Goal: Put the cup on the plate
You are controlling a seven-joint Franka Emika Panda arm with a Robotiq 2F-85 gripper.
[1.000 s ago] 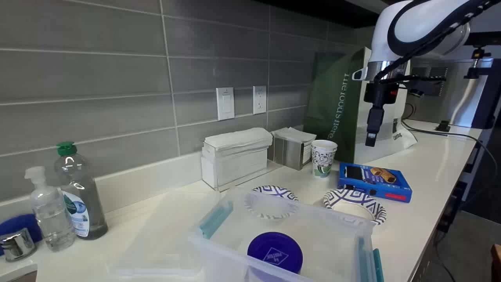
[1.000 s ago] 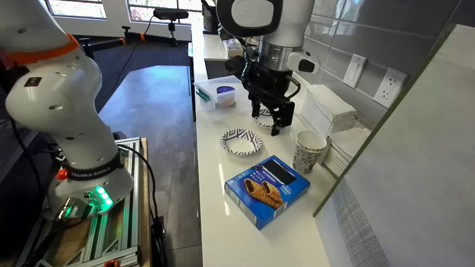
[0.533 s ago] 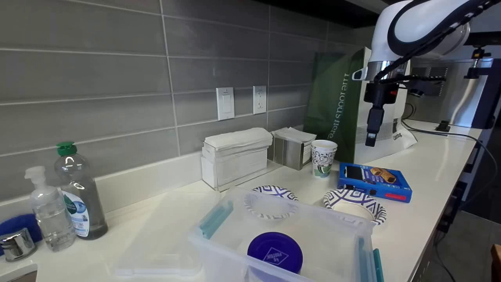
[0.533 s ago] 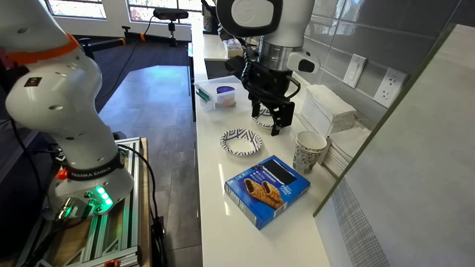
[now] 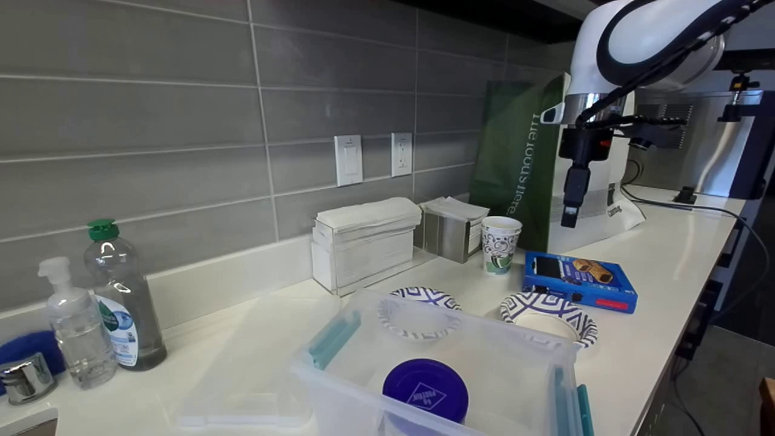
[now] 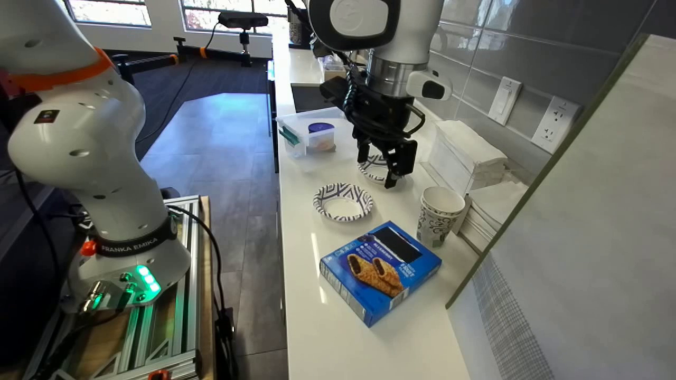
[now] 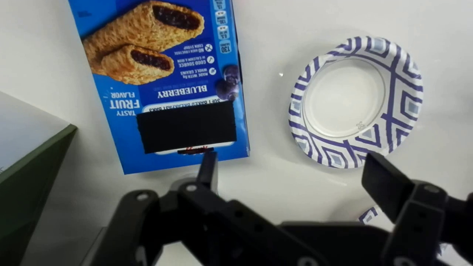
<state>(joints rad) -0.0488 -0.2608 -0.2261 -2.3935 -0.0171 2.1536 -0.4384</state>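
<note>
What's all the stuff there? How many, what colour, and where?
counter: one, white, along grey wall
box: one, blue, on counter
cups: at least two, printed white, nested beside box
plates: two, white and blue, on counter
tub: one, see-through, on counter
jar: one, purple-lidded, in tub
lid: one, see-through, beside tub
napkins: two stacks, white, near wall
bag: one, green and white, near cups
bottles: two, see-through, near wall
switch: one, white, on wall
outlet: one, white, beside switch
windows: two, whitish, far back
arm: one, white and black, over counter
gripper: one, black, open, above counter
</note>
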